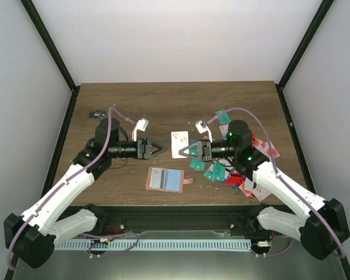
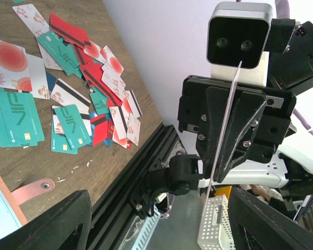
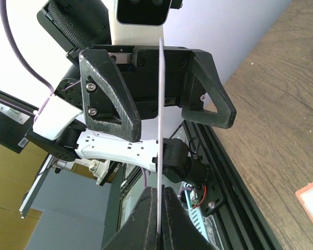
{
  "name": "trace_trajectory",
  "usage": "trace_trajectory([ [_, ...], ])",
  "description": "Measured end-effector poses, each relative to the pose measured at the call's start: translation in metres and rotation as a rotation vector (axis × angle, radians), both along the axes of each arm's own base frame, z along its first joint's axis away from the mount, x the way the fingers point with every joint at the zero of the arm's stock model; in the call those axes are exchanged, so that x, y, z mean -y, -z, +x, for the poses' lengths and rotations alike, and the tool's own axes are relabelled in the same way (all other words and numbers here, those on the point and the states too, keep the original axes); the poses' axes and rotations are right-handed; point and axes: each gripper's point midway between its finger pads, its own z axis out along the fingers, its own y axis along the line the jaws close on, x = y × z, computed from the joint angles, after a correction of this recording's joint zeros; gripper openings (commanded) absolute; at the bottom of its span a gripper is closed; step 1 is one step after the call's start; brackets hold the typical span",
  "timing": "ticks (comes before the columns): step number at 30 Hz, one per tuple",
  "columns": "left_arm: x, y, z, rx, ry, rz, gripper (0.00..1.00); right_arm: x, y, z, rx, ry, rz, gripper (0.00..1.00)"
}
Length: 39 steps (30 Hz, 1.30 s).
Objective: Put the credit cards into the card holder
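Meeting over the middle of the table (image 1: 134, 105), the left fingers (image 1: 157, 147) and right fingers (image 1: 189, 150) point at each other with a white-pink card (image 1: 179, 143) between them, apparently for a hand-over. The card holder (image 1: 165, 179) lies open just in front, and the other cards (image 1: 242, 169) are heaped to the right.

From the left wrist, the left fingers (image 2: 57, 224) are spread wide, gripping nothing.

From the right wrist, the right fingers (image 3: 146, 219) are clenched on the card's near edge. Its free end stands just short of the left fingers, likely for a regrip better suited to the pocket.
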Motion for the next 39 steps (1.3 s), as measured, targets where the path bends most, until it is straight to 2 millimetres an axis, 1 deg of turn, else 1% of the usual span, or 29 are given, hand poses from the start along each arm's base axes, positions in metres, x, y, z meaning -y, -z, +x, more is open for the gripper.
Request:
trace_trajectory([
  [4, 0.001, -0.003, 0.0, 0.001, 0.0, -0.011, 0.71, -0.003, 0.001, 0.0, -0.002, -0.012, -0.001, 0.01],
  [9, 0.004, -0.011, 0.002, 0.013, 0.0, -0.031, 0.65, -0.005, -0.001, 0.001, 0.003, -0.016, 0.002, 0.01],
  [16, 0.008, -0.016, 0.007, 0.022, 0.0, -0.053, 0.59, -0.008, -0.003, 0.004, 0.011, -0.022, 0.005, 0.01],
  [17, 0.009, -0.016, 0.008, 0.021, 0.002, -0.057, 0.57, -0.008, -0.004, 0.005, 0.012, -0.026, 0.006, 0.01],
  [20, 0.013, -0.018, 0.008, 0.021, 0.017, -0.071, 0.43, -0.01, -0.005, 0.005, 0.012, -0.039, 0.007, 0.01],
  [25, 0.02, -0.024, 0.009, 0.03, 0.043, -0.102, 0.23, -0.013, -0.004, 0.004, 0.007, -0.073, 0.011, 0.01],
  [28, 0.024, -0.03, 0.009, 0.044, 0.054, -0.125, 0.05, -0.014, -0.001, 0.001, -0.002, -0.098, 0.009, 0.01],
  [30, 0.025, -0.035, 0.009, 0.051, 0.059, -0.142, 0.04, -0.014, 0.001, 0.0, -0.01, -0.109, 0.007, 0.01],
  [31, 0.025, -0.036, 0.009, 0.055, 0.061, -0.147, 0.04, -0.014, 0.0, 0.0, -0.007, -0.114, 0.008, 0.06],
  [33, 0.025, -0.038, 0.009, 0.058, 0.063, -0.152, 0.04, -0.014, -0.003, 0.0, 0.001, -0.118, 0.008, 0.26],
  [34, 0.025, -0.04, 0.009, 0.066, 0.064, -0.159, 0.04, -0.015, -0.005, 0.0, 0.011, -0.118, 0.006, 0.33],
  [35, 0.025, -0.042, 0.008, 0.071, 0.065, -0.162, 0.04, -0.015, -0.006, 0.001, 0.01, -0.115, 0.002, 0.35],
  [37, 0.025, -0.043, 0.007, 0.077, 0.068, -0.166, 0.04, -0.016, -0.014, 0.004, 0.045, -0.103, -0.003, 0.36],
  [38, 0.025, -0.044, 0.006, 0.078, 0.07, -0.166, 0.04, -0.016, -0.017, 0.005, 0.056, -0.096, -0.005, 0.34],
  [39, 0.024, -0.044, 0.006, 0.079, 0.07, -0.167, 0.04, -0.016, -0.021, 0.007, 0.071, -0.086, -0.006, 0.3],
])
